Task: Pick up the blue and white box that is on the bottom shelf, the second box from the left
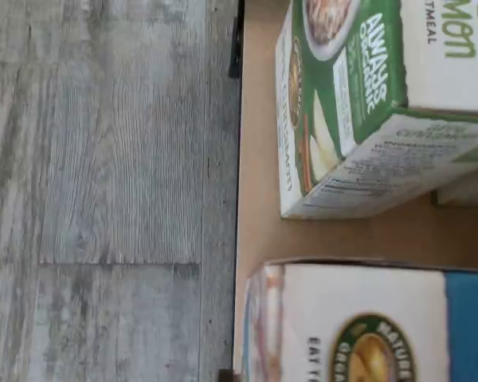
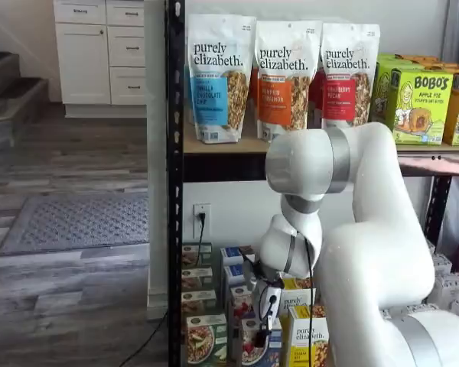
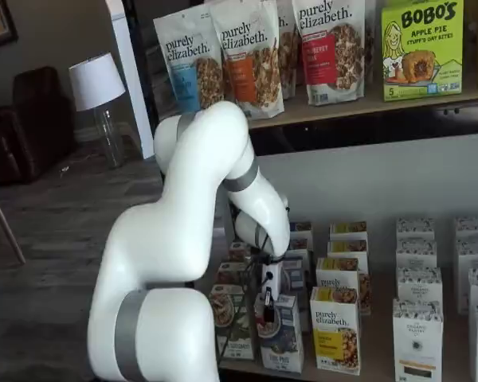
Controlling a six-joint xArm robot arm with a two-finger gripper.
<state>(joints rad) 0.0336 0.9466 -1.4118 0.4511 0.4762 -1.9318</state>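
The blue and white box (image 2: 254, 345) stands at the front of the bottom shelf (image 1: 257, 199), second in its row in both shelf views (image 3: 285, 344). The wrist view shows its white side and blue top (image 1: 366, 326) from close above. My gripper (image 2: 263, 319) hangs straight down from the white arm, its black fingers reaching the box's top edge (image 3: 267, 309). The fingers show side-on against the box, so I cannot make out a gap or a firm hold.
A green-topped cereal box (image 1: 358, 103) stands just left of the blue and white box (image 2: 205, 339). A yellow purely elizabeth box (image 3: 336, 330) stands on its other side. More boxes fill the rows behind. A black upright (image 2: 174, 183) borders the shelf; grey wood floor (image 1: 103, 191) lies in front.
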